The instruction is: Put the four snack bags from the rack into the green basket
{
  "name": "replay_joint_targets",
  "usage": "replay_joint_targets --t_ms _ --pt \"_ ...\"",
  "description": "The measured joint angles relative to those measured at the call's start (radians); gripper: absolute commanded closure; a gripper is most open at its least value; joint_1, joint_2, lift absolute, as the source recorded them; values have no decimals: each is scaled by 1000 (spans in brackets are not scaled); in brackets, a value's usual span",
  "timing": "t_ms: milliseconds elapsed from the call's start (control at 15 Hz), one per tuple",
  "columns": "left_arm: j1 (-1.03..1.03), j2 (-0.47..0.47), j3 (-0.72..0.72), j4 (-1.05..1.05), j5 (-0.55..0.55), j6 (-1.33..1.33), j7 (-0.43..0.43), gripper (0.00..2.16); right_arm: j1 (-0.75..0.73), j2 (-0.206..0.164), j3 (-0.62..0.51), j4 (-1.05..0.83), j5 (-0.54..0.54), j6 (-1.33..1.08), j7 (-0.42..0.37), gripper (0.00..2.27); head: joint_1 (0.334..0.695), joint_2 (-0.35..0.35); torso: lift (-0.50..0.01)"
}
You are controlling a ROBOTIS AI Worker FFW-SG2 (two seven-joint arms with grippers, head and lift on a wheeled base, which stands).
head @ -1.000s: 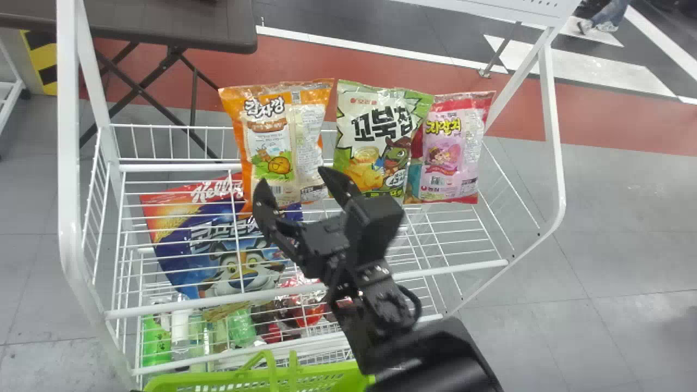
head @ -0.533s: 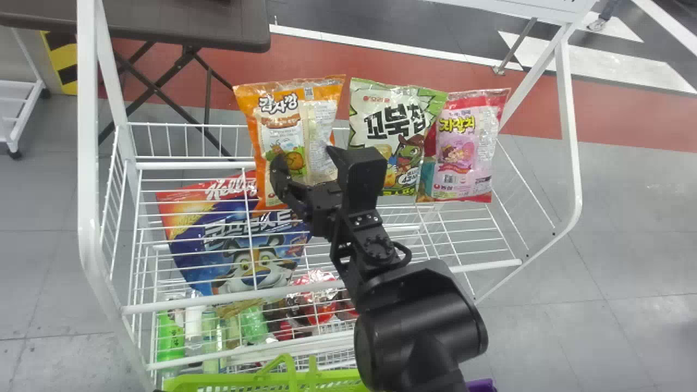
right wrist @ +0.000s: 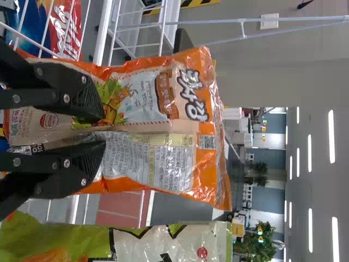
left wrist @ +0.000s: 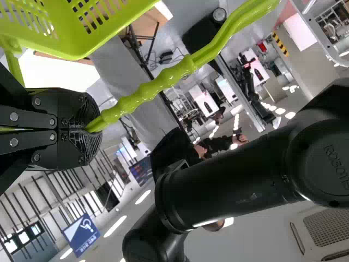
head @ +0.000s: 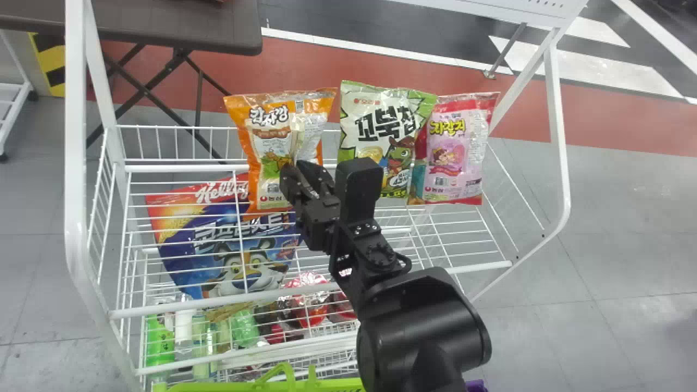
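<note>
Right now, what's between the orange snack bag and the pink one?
The green-and-white bag is between the orange bag and the pink bag, as the head view shows.

Strip lights (right wrist: 331, 136), hazard stripes (head: 50, 64) and a folding table (head: 174, 27) suggest a lab or workshop.

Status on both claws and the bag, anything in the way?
Right claw pinching orange bag by its middle seam, bag at the rack. Left claw shut on basket handle. Green bag close alongside.
</note>
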Motion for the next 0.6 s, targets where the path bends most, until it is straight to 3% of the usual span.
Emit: replay_joint_targets --t_ms 267,600 --pt "11 0 15 -5 0 0 3 2132 78 -7 -51 -142 -56 25 35 2044 695 -350 -6" --pt "11 -2 50 -8 0 0 7 2132 350 -9 -116 -507 -120 164 119 2044 695 -350 -6"
